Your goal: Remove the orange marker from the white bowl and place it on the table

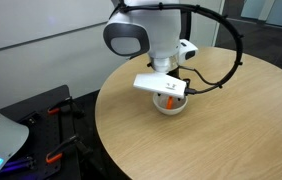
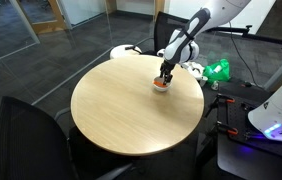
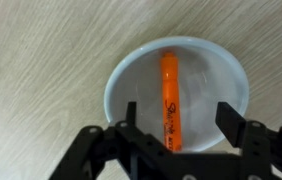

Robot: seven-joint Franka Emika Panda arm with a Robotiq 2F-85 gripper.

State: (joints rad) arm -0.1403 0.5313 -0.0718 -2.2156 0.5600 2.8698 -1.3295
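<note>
An orange marker lies inside the white bowl on the round wooden table. In the wrist view my gripper is open, its two fingers inside the bowl's rim on either side of the marker's near end, not touching it. In both exterior views the gripper hangs straight down over the bowl, and a bit of orange shows under it.
The round wooden table has bare surface all around the bowl. Black chairs stand around it. A green object and equipment sit beyond the table's edge.
</note>
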